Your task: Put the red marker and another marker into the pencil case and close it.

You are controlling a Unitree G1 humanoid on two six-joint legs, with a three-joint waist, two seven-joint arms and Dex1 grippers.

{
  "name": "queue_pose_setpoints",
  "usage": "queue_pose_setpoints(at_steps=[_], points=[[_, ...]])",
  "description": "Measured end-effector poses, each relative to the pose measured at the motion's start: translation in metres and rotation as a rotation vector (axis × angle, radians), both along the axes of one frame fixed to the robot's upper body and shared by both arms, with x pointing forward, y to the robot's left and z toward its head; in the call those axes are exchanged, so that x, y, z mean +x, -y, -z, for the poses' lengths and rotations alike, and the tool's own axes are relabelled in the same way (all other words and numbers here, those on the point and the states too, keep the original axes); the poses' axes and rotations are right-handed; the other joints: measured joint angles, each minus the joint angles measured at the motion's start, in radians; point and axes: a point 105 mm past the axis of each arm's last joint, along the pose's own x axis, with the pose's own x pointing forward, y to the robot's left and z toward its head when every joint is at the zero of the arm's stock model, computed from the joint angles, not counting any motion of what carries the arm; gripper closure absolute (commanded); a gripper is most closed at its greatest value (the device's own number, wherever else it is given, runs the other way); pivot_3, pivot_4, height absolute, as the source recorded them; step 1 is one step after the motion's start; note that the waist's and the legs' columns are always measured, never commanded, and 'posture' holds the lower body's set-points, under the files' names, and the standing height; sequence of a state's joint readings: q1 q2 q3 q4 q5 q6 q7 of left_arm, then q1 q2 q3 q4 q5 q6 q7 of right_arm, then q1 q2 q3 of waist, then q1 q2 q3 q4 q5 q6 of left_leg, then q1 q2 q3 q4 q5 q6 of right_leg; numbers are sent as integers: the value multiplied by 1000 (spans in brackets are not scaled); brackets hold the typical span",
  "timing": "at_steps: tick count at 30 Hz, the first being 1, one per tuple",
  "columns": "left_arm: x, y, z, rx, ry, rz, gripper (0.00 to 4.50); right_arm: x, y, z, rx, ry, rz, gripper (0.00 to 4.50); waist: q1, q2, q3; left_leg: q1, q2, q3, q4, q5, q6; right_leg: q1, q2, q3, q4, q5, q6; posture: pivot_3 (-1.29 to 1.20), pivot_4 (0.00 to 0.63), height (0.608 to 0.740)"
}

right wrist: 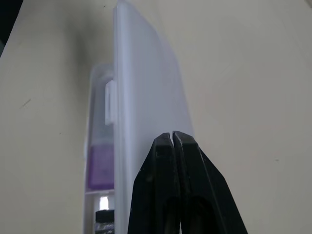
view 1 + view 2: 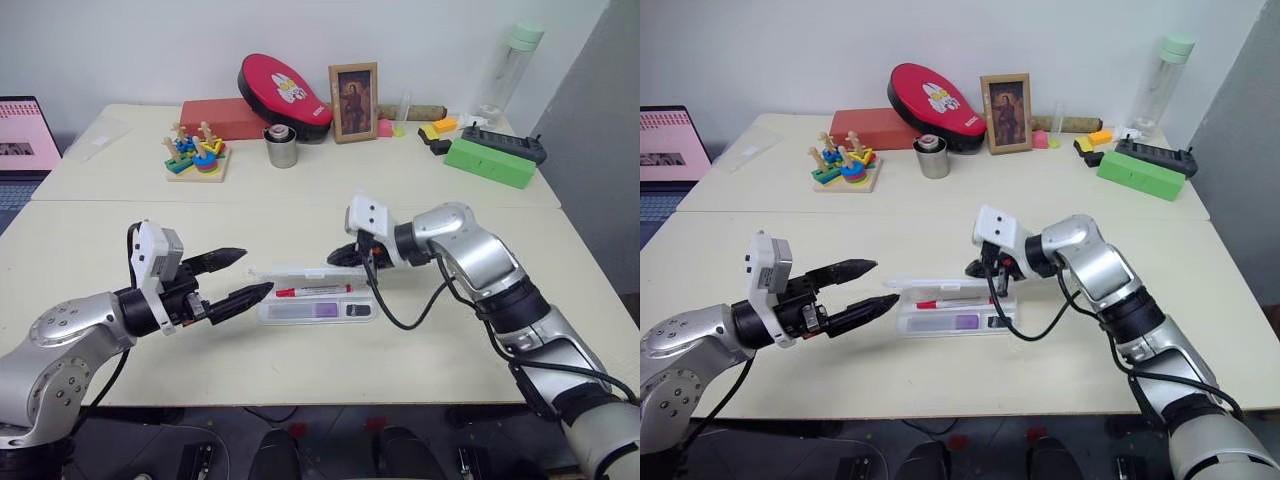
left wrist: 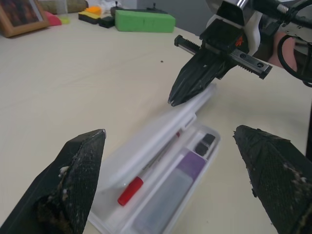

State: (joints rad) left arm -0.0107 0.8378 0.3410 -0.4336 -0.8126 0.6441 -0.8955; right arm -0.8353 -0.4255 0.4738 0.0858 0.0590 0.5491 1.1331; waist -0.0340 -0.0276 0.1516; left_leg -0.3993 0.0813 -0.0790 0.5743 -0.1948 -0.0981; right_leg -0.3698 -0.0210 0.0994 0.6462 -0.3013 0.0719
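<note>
Right fingers (image 3: 187,87) against pencil case (image 3: 161,126) lid edge.

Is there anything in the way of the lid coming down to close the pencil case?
Nothing visible blocks it. The red marker and purple item lie flat inside the pencil case; the right gripper, shut, is at the raised lid.

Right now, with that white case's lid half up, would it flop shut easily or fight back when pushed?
Probably easy: the lid looks like thin, translucent plastic, so likely light and a bit bendy. The pencil case itself seems light too, so it may slide on the smooth table under the shut right gripper.
</note>
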Motion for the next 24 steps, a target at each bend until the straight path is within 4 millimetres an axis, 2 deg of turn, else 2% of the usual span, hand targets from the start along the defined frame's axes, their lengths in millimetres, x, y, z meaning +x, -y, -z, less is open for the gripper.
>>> queue_pose_setpoints(at_steps=[3, 5, 14, 18, 20, 22, 24], points=[[-1, 1, 0, -1, -3, 15, 0, -3, -1, 11, -32, 6, -4, 4444, 0, 0, 0, 0, 0, 0, 0, 0, 0, 0, 0, 0, 0, 0, 0, 0, 150, 740], [-4, 1, 1, 11, -12, 36, 0, -6, -3, 26, -81, 29, 0, 4444, 0, 0, 0, 0, 0, 0, 0, 0, 0, -1, 0, 0, 0, 0, 0, 0, 150, 740], [-5, 0, 2, 29, -18, 48, 0, -8, -6, 37, -128, 127, 3, 4444, 0, -2, -2, 5, 0, 0, 1, 0, 0, 0, 0, 0, 0, -1, 0, 0, 150, 740], [6, -5, -2, 22, 7, -5, 0, -7, -1, 33, -66, 79, 52, 4444, 4, -2, -2, 5, 0, 0, 2, 1, -1, 0, 0, 0, 0, -1, 1, 0, 150, 740], [21, -9, -7, 5, 46, -85, 0, -12, -1, 33, 25, -23, 71, 4444, 5, -2, -2, 4, 0, 0, 2, 1, -2, 1, 0, 0, 0, 1, 2, 0, 150, 740], [37, -12, -7, 1, 78, -166, 0, -12, -3, 21, 133, -74, 92, 4444, 4, -2, -1, 0, 0, 0, 3, 1, -2, 2, 0, 1, 0, 2, 3, 0, 150, 740], [50, -18, 1, 11, 81, -252, 0, -1, 4, -2, 256, -66, 166, 4444, 4, -2, -1, 0, 0, 0, 2, 2, -2, 1, 0, 0, 1, 2, 3, 0, 150, 740]])
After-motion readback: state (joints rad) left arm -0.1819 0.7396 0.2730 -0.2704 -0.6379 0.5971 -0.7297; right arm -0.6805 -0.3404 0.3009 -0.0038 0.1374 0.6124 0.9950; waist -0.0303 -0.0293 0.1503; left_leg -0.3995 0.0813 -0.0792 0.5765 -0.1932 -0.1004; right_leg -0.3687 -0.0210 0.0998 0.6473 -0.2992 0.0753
